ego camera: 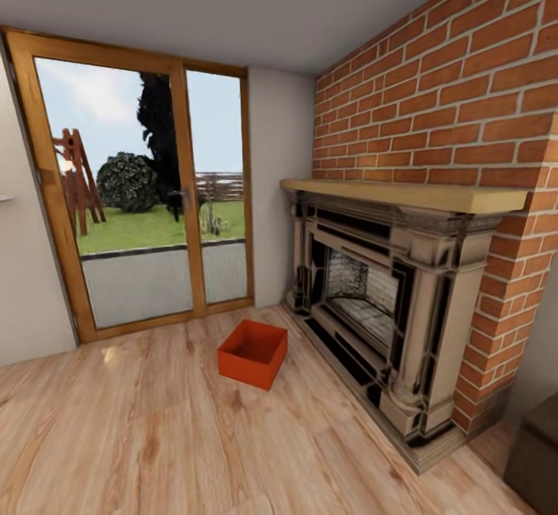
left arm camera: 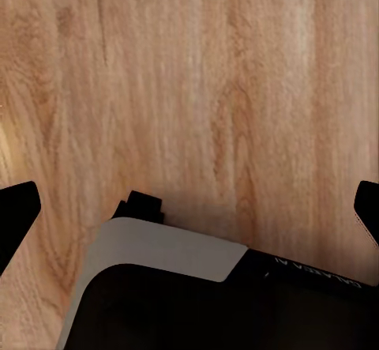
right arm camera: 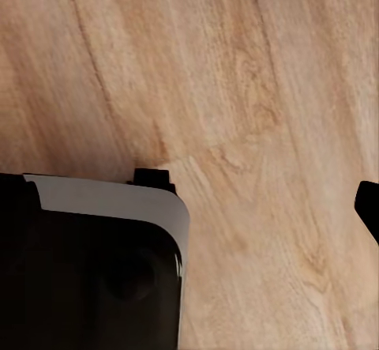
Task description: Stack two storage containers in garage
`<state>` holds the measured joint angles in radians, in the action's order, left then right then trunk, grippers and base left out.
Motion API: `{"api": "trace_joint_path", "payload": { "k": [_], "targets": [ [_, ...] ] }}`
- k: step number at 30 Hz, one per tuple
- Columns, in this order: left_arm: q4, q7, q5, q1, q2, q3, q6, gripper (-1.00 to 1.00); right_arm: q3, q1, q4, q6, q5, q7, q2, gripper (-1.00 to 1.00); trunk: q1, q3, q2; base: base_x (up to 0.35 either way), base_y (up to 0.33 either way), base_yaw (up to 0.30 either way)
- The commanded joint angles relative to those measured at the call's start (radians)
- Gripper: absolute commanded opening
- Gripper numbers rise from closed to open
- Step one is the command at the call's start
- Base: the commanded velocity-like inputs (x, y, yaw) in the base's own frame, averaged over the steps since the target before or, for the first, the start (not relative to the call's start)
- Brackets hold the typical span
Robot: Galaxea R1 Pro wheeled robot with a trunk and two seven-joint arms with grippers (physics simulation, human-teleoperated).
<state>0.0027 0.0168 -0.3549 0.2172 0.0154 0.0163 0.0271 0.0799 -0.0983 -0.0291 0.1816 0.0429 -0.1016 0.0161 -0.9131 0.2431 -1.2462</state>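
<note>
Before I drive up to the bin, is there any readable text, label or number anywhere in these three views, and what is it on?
Left wrist view: one line of pale lettering on the robot's dark body, upside down and too blurred to read.
Orange-red storage container on the wood-plank floor: no label visible.
Brick fireplace and glass doors: no writing.
Right wrist view: no text.

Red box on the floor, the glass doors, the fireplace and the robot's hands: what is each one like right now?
Storage container: upright, lidless, empty, on the wood floor by the fireplace.
Glass doors: shut.
Fireplace: unlit.
Left gripper: open, holding nothing, over the wood floor.
Right gripper: over the floor; open or shut, I cannot tell.
</note>
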Motion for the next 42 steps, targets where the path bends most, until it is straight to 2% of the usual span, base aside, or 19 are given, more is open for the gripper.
{"api": "trace_joint_path", "payload": {
  "k": [1,14,42],
  "targets": [
    [0.0,0.002,-0.005,0.001,0.0,0.002,0.003,1.0,0.008,-0.001,-0.003,0.004,0.005,-0.006,0.0,1.0,-0.001,0.001,-0.001,0.321,0.175,0.0],
    [0.0,0.002,-0.006,0.001,0.0,0.002,0.012,1.0,0.008,-0.001,-0.003,0.006,0.004,-0.018,0.0,1.0,-0.001,0.001,-0.001,0.313,0.193,-0.022],
    [0.0,0.002,-0.007,0.001,0.001,0.002,0.013,1.0,0.008,-0.001,-0.003,0.006,0.005,-0.018,0.0,1.0,-0.001,0.001,-0.001,0.282,0.248,-0.237]
  ]
}}
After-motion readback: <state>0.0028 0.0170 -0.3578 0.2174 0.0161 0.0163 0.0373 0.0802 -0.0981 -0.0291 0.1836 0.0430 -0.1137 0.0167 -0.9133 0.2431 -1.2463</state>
